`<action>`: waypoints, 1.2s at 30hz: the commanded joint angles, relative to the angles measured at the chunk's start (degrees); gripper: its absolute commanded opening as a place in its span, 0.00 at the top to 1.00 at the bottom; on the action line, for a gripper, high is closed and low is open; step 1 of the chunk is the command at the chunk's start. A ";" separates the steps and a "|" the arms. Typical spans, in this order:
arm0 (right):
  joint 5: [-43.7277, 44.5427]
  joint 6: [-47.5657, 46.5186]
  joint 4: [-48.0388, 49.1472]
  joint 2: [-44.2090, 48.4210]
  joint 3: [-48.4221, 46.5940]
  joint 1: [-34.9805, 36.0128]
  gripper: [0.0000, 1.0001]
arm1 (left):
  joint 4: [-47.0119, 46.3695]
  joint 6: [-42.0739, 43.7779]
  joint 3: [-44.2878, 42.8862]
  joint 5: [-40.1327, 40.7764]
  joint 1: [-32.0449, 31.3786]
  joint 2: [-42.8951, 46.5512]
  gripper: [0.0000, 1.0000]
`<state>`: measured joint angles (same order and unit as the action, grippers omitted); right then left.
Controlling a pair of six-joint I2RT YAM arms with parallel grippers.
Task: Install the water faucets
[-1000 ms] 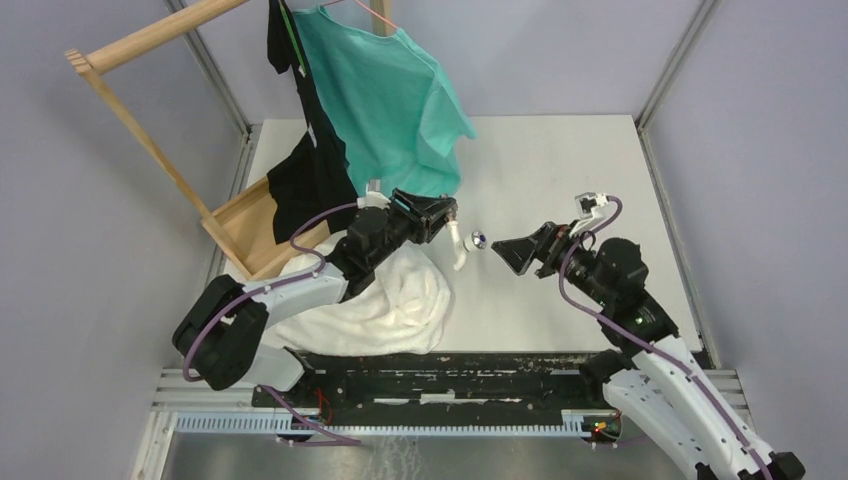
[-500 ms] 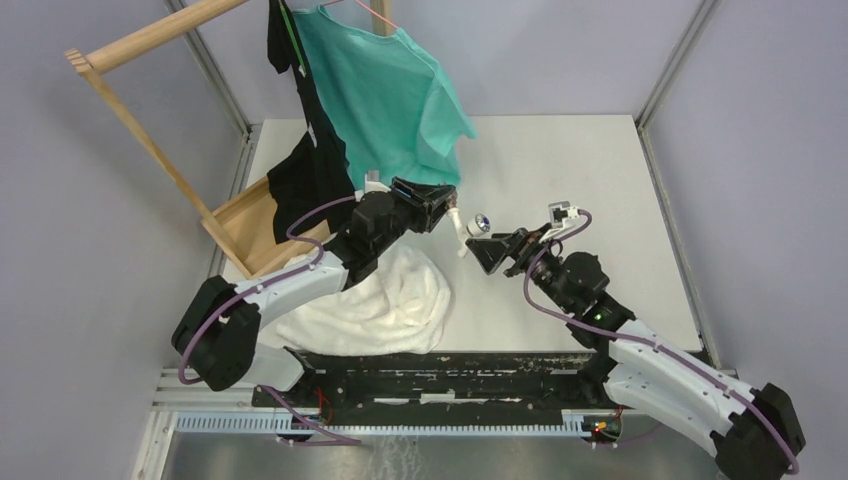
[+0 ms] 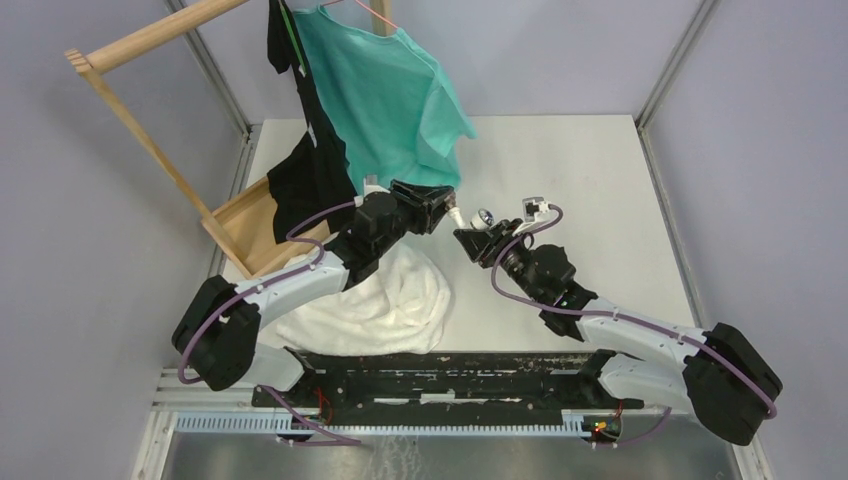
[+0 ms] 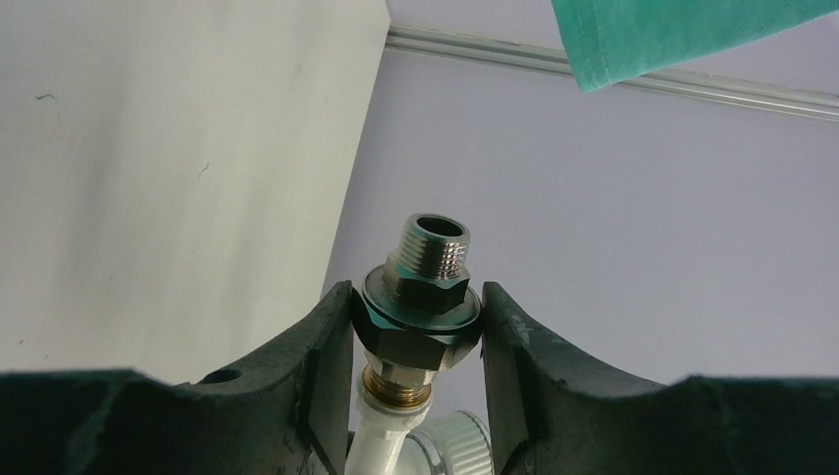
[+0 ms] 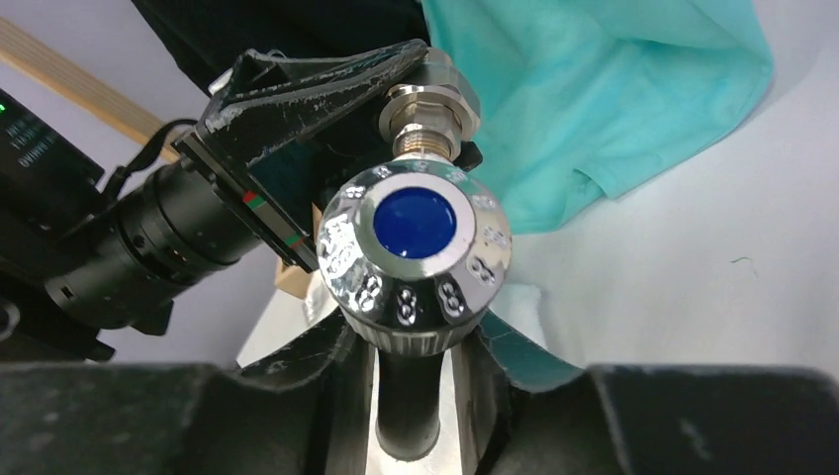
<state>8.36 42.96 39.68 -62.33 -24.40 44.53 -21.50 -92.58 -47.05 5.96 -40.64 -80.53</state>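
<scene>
water faucet point(image 3: 481, 217): spans the gap between both grippers. you see the left gripper point(image 4: 419, 315) jaws clamped on the hex nut point(image 4: 420, 341) of its silver threaded fitting point(image 4: 431, 247), thread end jutting past the fingertips. right gripper point(image 5: 408, 381) jaws closed on the neck, just under the blue-dot knob point(image 5: 414, 223).

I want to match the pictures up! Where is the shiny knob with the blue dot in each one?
Top external: the shiny knob is small, near the centre.
Left wrist: only its ribbed edge peeks in at the bottom.
Right wrist: big, right in the centre.
Shared landmark: the teal shirt.
</scene>
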 commanded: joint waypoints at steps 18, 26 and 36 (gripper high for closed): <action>0.01 -12.16 -11.70 12.92 -5.26 0.21 1.00 | -9.67 4.01 0.13 -14.50 0.79 -1.69 0.00; -2.30 -12.43 -13.26 15.05 -4.69 0.20 1.00 | -17.82 2.33 3.19 -16.22 1.02 -3.31 0.06; -1.81 -10.98 -13.80 14.92 -4.14 0.20 0.99 | -22.35 -1.02 3.49 -17.95 1.01 -6.49 0.60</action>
<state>6.79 31.38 22.09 -48.77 -26.04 44.53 -36.56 -92.07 -43.29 -10.61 -39.81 -87.11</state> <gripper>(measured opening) 0.330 0.501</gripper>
